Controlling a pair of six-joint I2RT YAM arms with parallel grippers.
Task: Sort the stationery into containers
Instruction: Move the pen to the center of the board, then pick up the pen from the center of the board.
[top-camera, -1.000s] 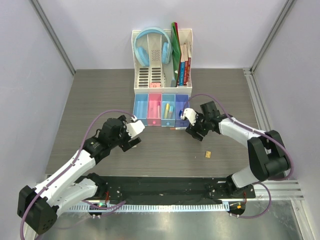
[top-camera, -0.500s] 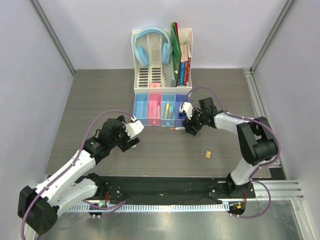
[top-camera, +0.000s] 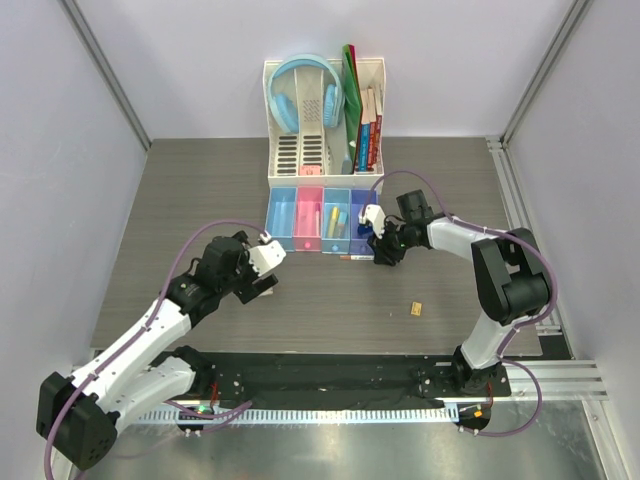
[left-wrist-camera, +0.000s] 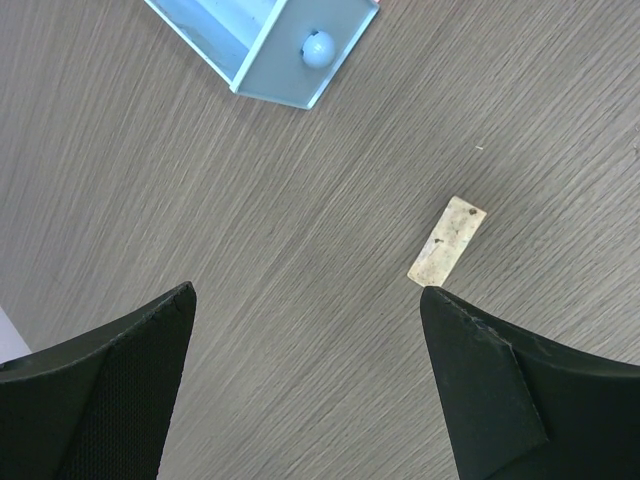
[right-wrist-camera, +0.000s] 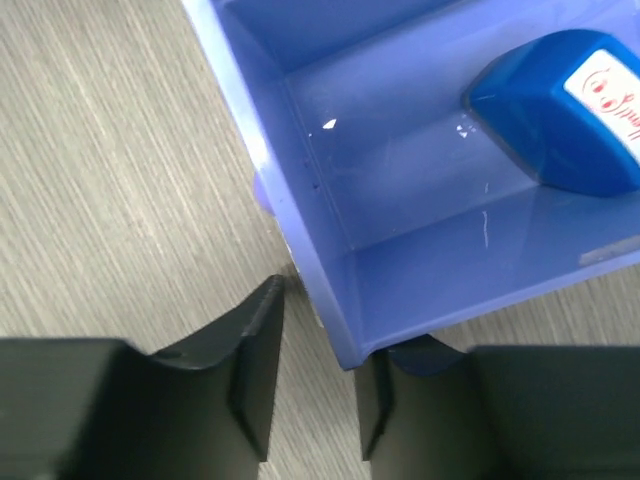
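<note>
Purple-blue bin (right-wrist-camera: 400, 190), blue block (right-wrist-camera: 560, 110), tan block (left-wrist-camera: 447, 240), grey woodgrain table (left-wrist-camera: 200, 200).

Bright even light, soft shadows, sharp focus

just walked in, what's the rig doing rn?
Sorting stationery into the row of bins. The right claw is down at the near corner of the purple-blue bin, which already holds a blue block; whether it grips anything is unclear. The left claw hovers open over the table. A tan block and a pen lie loose.
</note>
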